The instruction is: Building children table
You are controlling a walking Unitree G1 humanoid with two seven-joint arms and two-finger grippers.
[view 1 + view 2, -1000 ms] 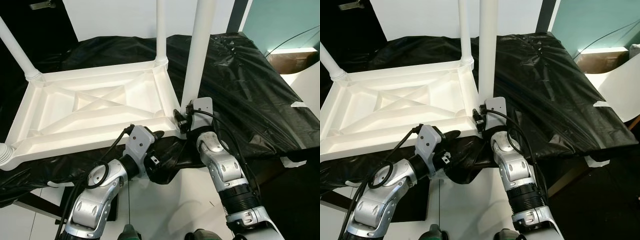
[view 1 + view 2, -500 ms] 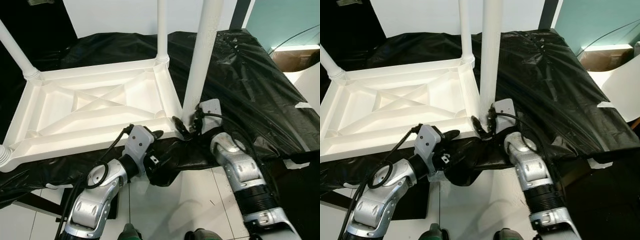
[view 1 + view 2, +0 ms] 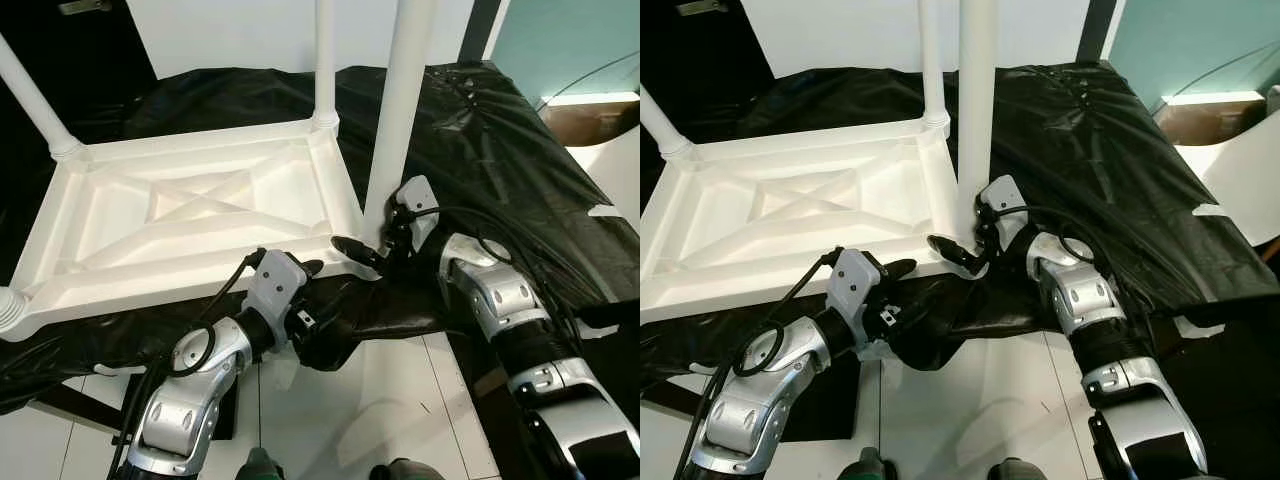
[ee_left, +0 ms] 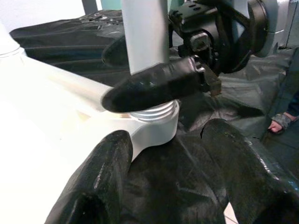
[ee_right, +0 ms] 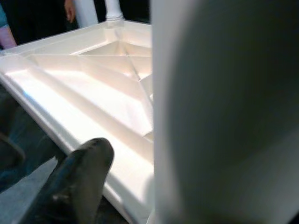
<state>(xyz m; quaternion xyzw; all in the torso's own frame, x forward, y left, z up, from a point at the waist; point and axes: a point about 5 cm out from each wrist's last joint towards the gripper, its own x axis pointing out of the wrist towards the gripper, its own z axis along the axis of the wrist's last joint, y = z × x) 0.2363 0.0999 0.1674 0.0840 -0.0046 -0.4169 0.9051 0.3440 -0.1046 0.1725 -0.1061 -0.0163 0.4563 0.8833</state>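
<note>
Four white legs stand on the inverted tabletop (image 3: 190, 215), which lies underside-up across the centre left of the head views, resting on a black plastic sheet (image 3: 500, 150). The ribbed underside shows a cross of diagonal braces inside a raised rim.

Leg positions:
- Far left corner: one leg (image 3: 30, 100) slants toward the upper left of the frame.
- Far right corner: one leg (image 3: 324, 60) rises upright out of the top edge.
- Near left corner: only the ringed base of a leg (image 3: 8, 310) appears at the left edge.
- Near right corner: the thick leg (image 3: 400, 110) stands almost upright, its lower end in the corner socket.

Right gripper (image 3: 370, 245): positioned at the base of the near right leg, lower centre right of the frame. Its fingers are open around that leg just above the socket; one black finger (image 4: 154, 84) crosses the front of the leg directly over the threaded collar in the left wrist view. In the right wrist view the leg occupies the right half, with one fingertip (image 5: 79, 172) beside it.

Left gripper (image 3: 312, 280): located at the near rim of the tabletop, lower centre. Its fingers are spread apart, holding nothing; one finger (image 4: 100, 182) lies just under the corner of the tabletop and the other rests over the crumpled sheet.

White floor tiles (image 3: 350, 420) run along the bottom of the frame.
</note>
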